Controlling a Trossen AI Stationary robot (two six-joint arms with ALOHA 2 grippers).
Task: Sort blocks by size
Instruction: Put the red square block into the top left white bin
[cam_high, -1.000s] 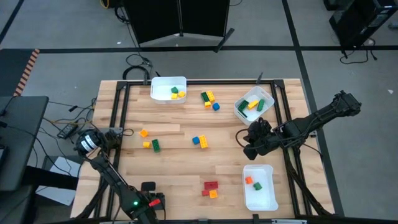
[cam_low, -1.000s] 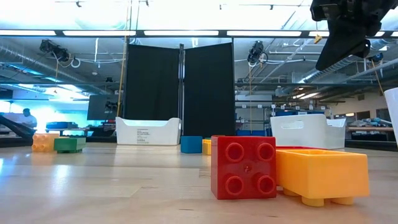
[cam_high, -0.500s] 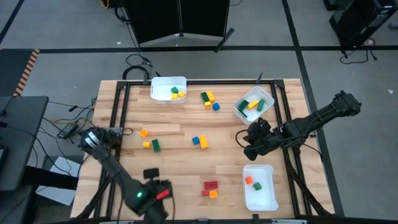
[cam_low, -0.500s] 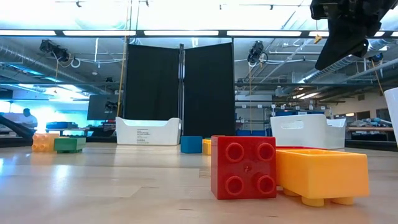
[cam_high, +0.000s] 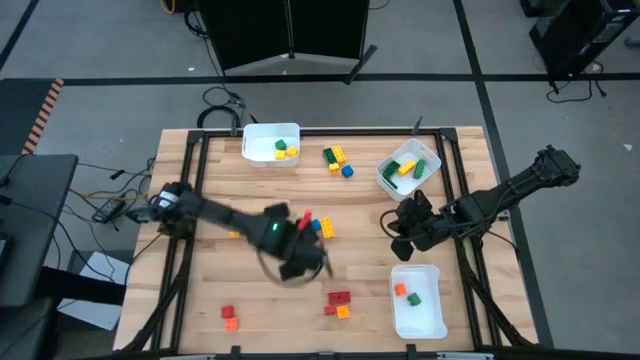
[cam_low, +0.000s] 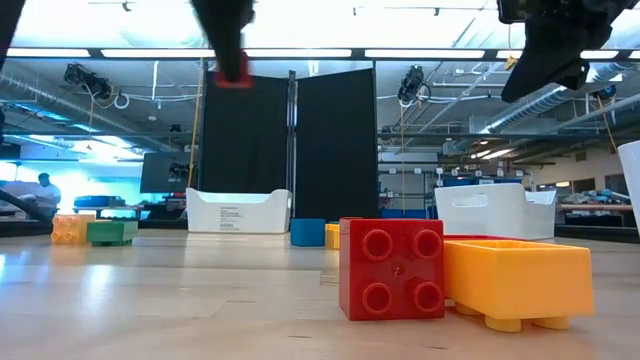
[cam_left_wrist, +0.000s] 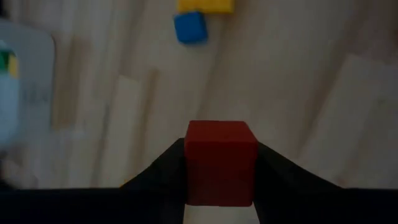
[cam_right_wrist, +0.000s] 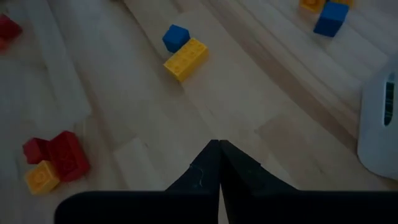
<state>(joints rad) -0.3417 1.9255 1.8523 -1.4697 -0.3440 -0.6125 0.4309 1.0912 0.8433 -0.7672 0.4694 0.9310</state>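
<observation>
Fingers of the left gripper (cam_left_wrist: 221, 171) pinch a red block (cam_left_wrist: 221, 160) — right gripper (cam_right_wrist: 219, 163) pressed together.

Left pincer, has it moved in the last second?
Yes. The left pincer, shut on a red block, swung from the table's near-left edge toward the middle, beside the blue block.

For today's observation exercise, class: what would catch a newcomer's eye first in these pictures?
The left hand, stretched over the table's middle, grips a small red block above the wood. Nearest the low camera stand a red brick and an orange brick, touching. The right hand hangs shut and empty, beside the white bins.
</observation>
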